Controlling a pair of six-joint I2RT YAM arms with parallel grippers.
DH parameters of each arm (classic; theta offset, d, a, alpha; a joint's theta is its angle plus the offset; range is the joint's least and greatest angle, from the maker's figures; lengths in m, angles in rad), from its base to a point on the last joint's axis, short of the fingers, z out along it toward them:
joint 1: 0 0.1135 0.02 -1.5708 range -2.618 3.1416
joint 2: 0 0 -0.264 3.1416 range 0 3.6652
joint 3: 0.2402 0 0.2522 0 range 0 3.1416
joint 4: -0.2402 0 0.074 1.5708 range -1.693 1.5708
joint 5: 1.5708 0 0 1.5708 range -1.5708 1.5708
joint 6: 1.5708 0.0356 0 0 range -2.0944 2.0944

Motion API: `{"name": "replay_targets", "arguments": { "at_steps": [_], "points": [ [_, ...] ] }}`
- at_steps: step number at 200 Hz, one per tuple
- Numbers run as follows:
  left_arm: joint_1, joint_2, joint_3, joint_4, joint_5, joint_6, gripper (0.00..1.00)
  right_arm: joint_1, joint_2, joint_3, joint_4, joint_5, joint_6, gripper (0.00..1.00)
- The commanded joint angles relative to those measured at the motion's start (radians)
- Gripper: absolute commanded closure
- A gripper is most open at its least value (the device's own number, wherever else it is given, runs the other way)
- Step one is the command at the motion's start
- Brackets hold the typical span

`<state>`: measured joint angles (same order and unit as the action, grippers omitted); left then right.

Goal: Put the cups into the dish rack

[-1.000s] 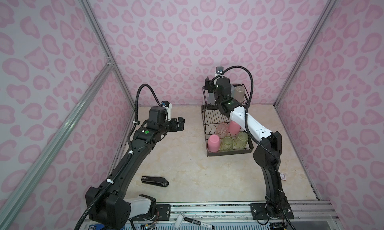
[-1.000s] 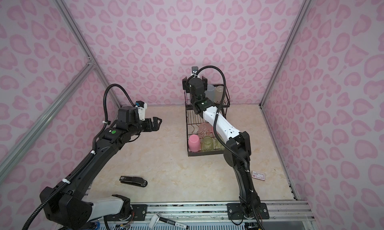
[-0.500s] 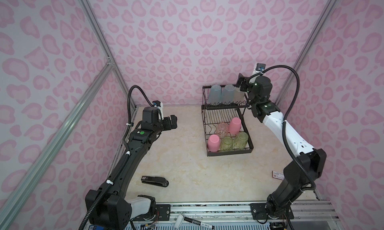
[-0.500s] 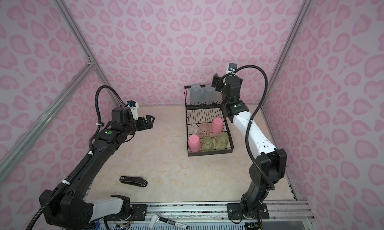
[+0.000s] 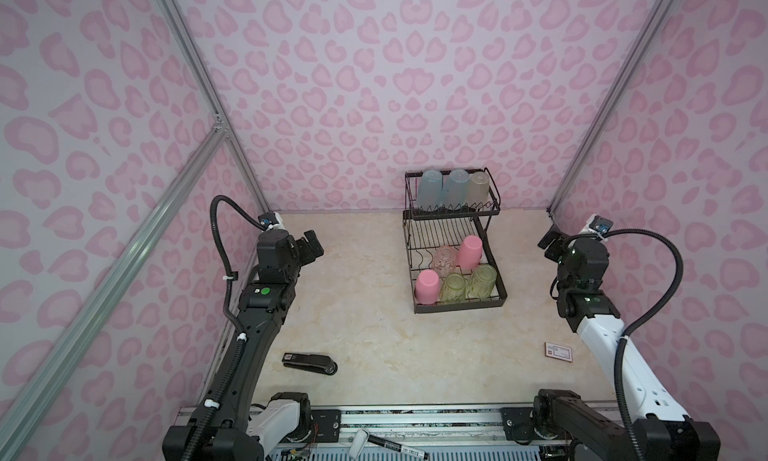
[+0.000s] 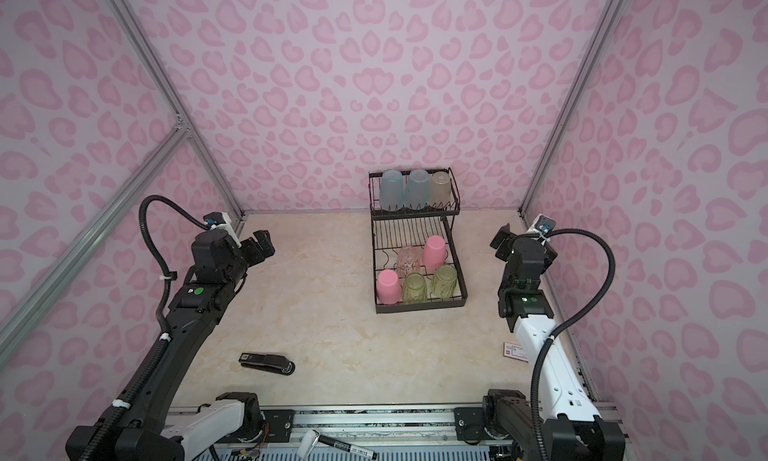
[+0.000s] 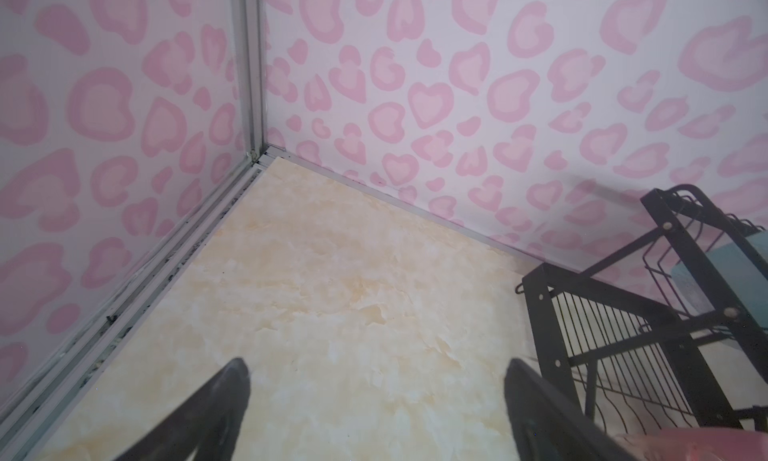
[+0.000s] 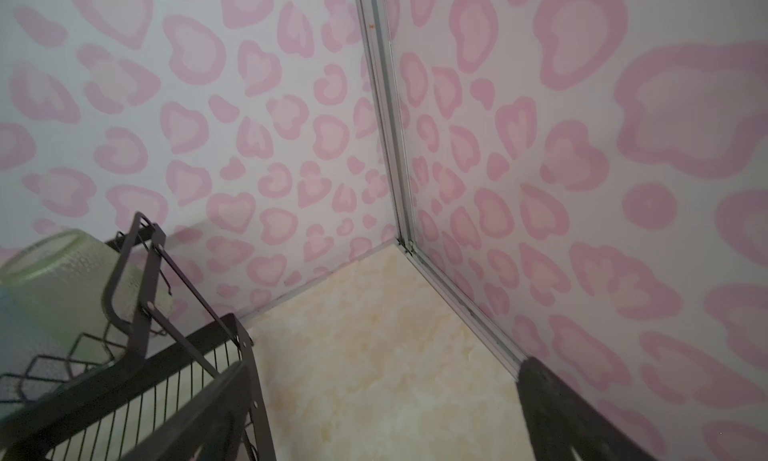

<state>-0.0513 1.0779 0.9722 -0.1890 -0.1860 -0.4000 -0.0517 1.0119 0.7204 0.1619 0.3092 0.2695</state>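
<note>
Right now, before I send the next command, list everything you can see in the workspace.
rack: one, black wire, two tiers, back of the table
blue cups: two, upper tier
green cups: three, one upper tier, two lower tier front
pink cups: two, lower tier
clear cup: one, pinkish, lower tier
stapler: one, black, table front left
card: one, red and white, table right
marker: one, black, white cap, front rail
left arm, right arm: black and white, either side of rack, jaws open, empty

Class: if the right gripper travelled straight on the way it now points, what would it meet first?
Probably the tabletop near the back corner, then the wall. The right gripper is open, and the dish rack lies off to one side.
</note>
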Motion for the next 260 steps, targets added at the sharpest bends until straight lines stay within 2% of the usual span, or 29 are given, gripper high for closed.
{"name": "replay_targets", "arguments": {
  "at_steps": [1, 34, 66, 87, 119, 155, 176, 217, 237, 260],
  "points": [
    [0.004, -0.032, -0.038, 0.084, -0.1, -0.041, 0.03, -0.002, -0.041, -0.125, 0.115, 0.066, 0.025, 0.01],
    [0.031, -0.07, -0.12, 0.114, -0.14, -0.027, 0.03, 0.003, -0.005, -0.275, 0.292, 0.076, -0.023, 0.01],
    [0.102, -0.074, -0.265, 0.208, -0.145, -0.006, 0.03, 0.033, 0.054, -0.378, 0.493, 0.08, -0.09, 0.01],
    [0.116, -0.016, -0.336, 0.288, -0.223, 0.029, 0.03, 0.052, 0.128, -0.404, 0.583, 0.08, -0.115, 0.01],
    [0.136, 0.102, -0.377, 0.415, -0.22, 0.086, 0.03, 0.097, 0.231, -0.443, 0.699, 0.1, -0.162, 0.01],
    [0.176, 0.203, -0.415, 0.541, -0.16, 0.097, 0.03, 0.113, 0.367, -0.439, 0.778, 0.094, -0.184, 0.01],
    [0.186, 0.254, -0.437, 0.624, -0.098, 0.113, 0.03, 0.126, 0.383, -0.448, 0.81, 0.095, -0.213, 0.01],
    [0.187, 0.304, -0.506, 0.8, -0.011, 0.173, 0.03, 0.141, 0.503, -0.492, 1.04, 0.061, -0.259, 0.01],
    [0.187, 0.306, -0.525, 0.848, 0.054, 0.191, 0.03, 0.157, 0.517, -0.476, 1.024, 0.068, -0.272, 0.01],
    [0.186, 0.307, -0.593, 0.991, 0.125, 0.204, 0.03, 0.153, 0.53, -0.469, 1.011, 0.06, -0.27, 0.01]
  ]
}}
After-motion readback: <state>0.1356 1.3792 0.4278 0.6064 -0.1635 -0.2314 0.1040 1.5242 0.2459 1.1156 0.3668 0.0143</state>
